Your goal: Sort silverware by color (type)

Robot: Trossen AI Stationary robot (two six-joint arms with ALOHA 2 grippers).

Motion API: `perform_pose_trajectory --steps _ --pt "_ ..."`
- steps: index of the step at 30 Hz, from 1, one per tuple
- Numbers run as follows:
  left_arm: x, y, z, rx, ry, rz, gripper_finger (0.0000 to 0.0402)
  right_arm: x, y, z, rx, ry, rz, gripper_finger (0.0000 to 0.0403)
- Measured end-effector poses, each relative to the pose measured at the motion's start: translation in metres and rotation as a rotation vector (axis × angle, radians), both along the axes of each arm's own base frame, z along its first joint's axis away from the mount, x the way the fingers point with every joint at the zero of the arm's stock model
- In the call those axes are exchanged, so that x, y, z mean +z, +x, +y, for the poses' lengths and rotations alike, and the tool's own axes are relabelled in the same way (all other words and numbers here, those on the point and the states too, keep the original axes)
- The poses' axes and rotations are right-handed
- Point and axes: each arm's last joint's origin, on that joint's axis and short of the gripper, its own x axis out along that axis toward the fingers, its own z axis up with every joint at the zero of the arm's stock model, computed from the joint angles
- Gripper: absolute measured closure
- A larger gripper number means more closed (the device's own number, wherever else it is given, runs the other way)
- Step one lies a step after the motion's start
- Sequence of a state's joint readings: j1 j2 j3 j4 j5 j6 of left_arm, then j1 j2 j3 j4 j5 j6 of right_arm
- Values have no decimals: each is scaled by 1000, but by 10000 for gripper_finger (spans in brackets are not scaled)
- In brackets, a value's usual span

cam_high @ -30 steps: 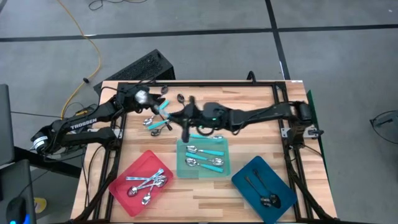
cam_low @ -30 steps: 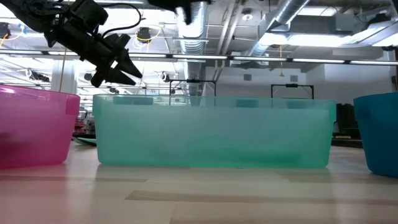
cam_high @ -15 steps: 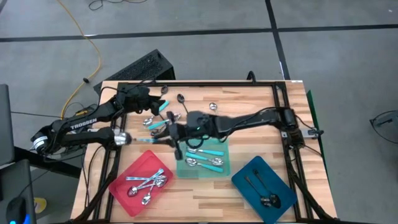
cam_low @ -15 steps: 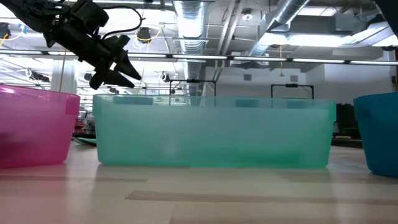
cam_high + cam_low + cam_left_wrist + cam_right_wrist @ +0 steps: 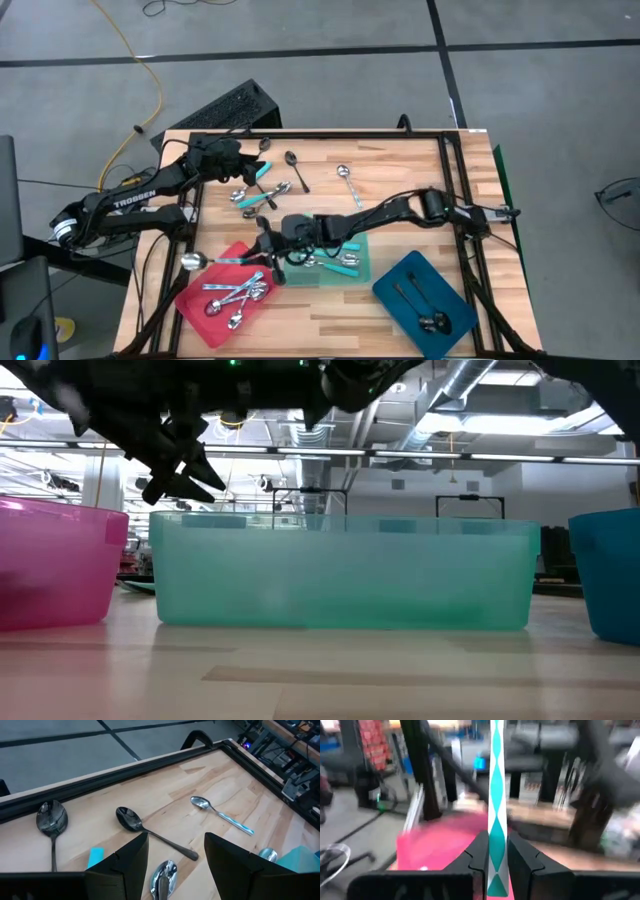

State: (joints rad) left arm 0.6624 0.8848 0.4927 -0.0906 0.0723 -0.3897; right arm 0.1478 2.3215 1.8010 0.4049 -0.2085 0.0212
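The two slender black jointed arms carried thin dark cables; the left arm [image 5: 130,203] bore white "TROSSEN" lettering well behind its gripper

- Right wrist view: turquoise-handled spoon [image 5: 496,795] cut off at top edge; bowl unseen there.
- Same view: red tray [image 5: 440,845] smeared by blur.
- Low view: teal tray [image 5: 340,570] hides its contents.

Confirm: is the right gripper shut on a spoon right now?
Yes. The right gripper is shut on a turquoise-handled spoon, carried crosswise near the red tray.
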Motion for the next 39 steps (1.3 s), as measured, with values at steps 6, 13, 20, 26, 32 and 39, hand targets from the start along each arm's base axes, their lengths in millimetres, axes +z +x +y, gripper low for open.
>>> perform_pose_trajectory --steps 6,13,20,26,32,39 --pt "0 0 0 4 -1 -1 220 -16 12 12 22 28 31 335" --pt "0 0 0 4 0 4 220 -48 29 25 52 15 120 335" --pt "0 0 0 -3 11 12 220 -62 30 34 78 -63 249 335" --pt "0 0 0 -4 14 13 220 -54 29 35 34 -163 331 335" --pt "0 0 0 -10 21 18 220 -43 29 34 15 -196 369 335" --pt "0 0 0 -10 21 18 220 -48 27 36 1 -270 383 335"
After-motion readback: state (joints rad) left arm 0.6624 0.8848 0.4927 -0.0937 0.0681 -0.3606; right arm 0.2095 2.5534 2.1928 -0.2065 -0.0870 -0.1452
